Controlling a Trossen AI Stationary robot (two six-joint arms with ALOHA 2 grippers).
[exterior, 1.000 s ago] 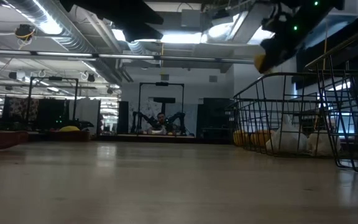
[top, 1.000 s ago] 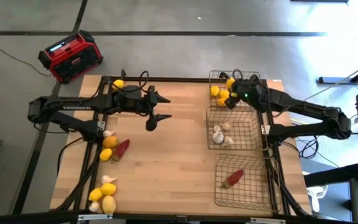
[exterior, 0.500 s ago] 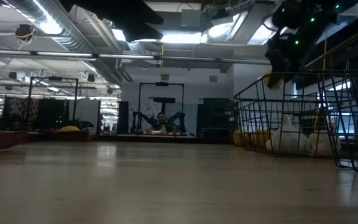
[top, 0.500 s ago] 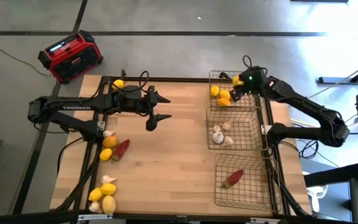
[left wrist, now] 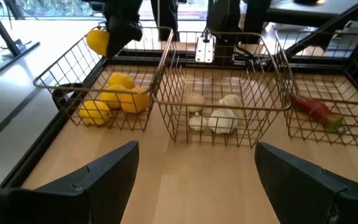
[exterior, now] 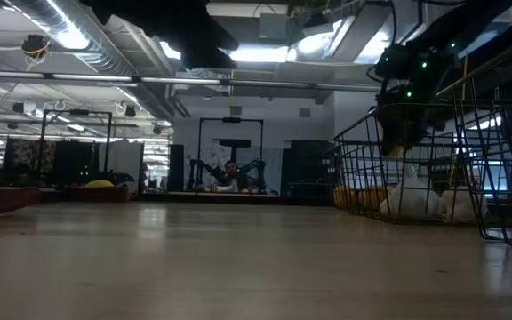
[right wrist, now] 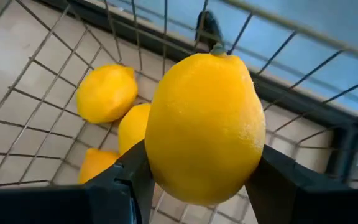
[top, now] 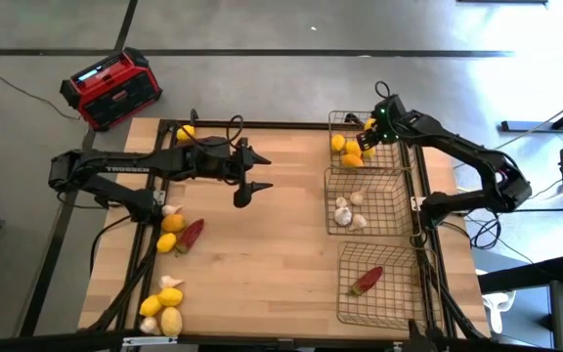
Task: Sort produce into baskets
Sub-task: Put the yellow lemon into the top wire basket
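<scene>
The right end effector is squeezing a lemon between its two fingers, holding it just above the lemon basket — the wire basket at the far end of the row of three. Four more lemons are lying inside that basket, right under the held one.

The middle basket is sitting just beside the lemon basket and is holding a few white garlic bulbs. The last basket, the one farthest from the lemon basket, is holding one red chili pepper.

The left end effector is hanging over the bare wood of the desk, well apart from the lemon basket, with its fingers spread apart and nothing between them.

Across the desk from the lemon basket, more produce is lying along the other edge — a lemon at the far corner, then lemons with garlic and a red pepper, then another small pile at the near corner. A red-and-black radio is sitting on the floor past that far corner.
</scene>
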